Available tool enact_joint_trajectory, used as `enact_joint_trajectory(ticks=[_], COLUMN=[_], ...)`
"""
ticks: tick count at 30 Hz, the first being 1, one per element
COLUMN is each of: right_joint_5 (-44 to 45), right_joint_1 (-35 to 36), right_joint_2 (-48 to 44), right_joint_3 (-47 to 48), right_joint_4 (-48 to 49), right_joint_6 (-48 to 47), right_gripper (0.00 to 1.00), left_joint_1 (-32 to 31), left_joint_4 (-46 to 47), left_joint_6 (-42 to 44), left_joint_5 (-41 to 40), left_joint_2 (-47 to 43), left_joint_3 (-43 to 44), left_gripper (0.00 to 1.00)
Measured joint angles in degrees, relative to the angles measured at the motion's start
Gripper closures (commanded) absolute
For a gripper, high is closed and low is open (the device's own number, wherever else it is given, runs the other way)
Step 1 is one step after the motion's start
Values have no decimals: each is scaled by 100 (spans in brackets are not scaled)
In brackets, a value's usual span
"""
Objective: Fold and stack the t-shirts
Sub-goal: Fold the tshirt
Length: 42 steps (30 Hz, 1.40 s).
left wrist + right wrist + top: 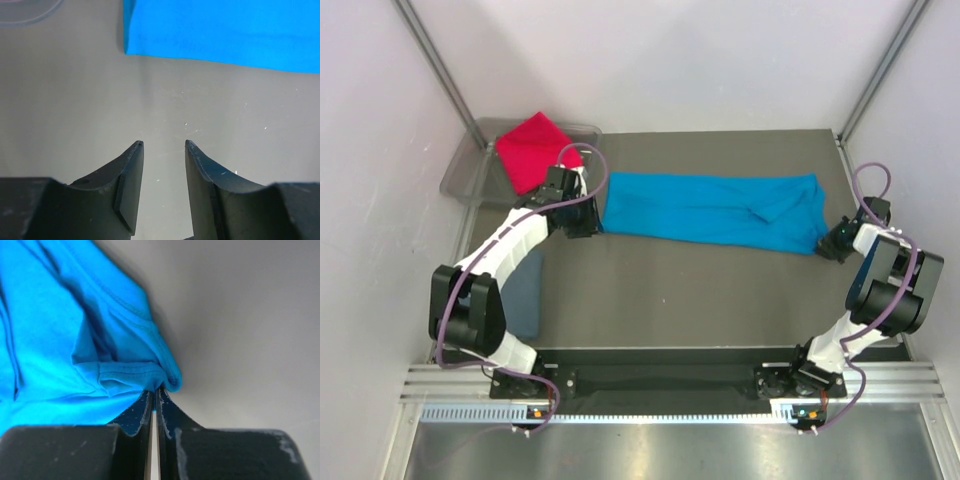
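A turquoise-blue t-shirt [720, 209] lies as a long folded strip across the far half of the table. Its right end is bunched up in the right wrist view, the turquoise-blue t-shirt [75, 325] pinched at a hem corner by my right gripper [155, 390], which is shut on it. My left gripper [164, 145] hovers open over bare table, just short of the strip's left end [220, 30], nothing between its fingers. A red t-shirt [533, 150] sits folded in the tray. A slate grey-blue t-shirt [525, 290] lies under my left arm, mostly hidden.
A clear grey plastic tray [465, 170] stands at the far left corner. White enclosure walls and metal posts ring the table. The arm bases sit on a rail [670, 385] at the near edge.
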Motion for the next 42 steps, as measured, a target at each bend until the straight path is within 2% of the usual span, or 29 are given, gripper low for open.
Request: enact_joint_trajectory(ticks=[9,13,15,16,20,23,30,34,42], right_joint_5=[1239,1794,1937,1967,2024,2072,2015,1917,1705], right_joint_1=[-72,-271,-343,-369,-262,33,763,813,811], right_joint_2=[-188,-306,-348,-367,-369,-369,-697,-955,-1093], right_joint_3=[98,96,96,101,295,710,1652,1825,1810], right_joint_4=[-619,-992,-1106,-1154,-1464,-1676,-1934,-2024,-2131], right_joint_6=[-103,-249,-315,-356,-542,-645,-807,-844,-885], right_gripper=[100,100,82,66,43,36,34,34,33], left_joint_1=[68,68,68,68,52,-50,-420,-433,-385], left_joint_4=[-39,-20,-9,4,214,273,492,560,599], left_joint_6=[-179,-280,-299,-302,-302,-299,-227,-85,70], left_joint_5=[50,203,330,442,778,892,640,498,562], left_joint_2=[-229,-299,-308,-306,-223,212,1497,2131,2761], left_joint_3=[-138,-352,-442,-466,-455,-195,678,1215,1729], left_gripper=[59,56,55,54,54,56,59,56,56])
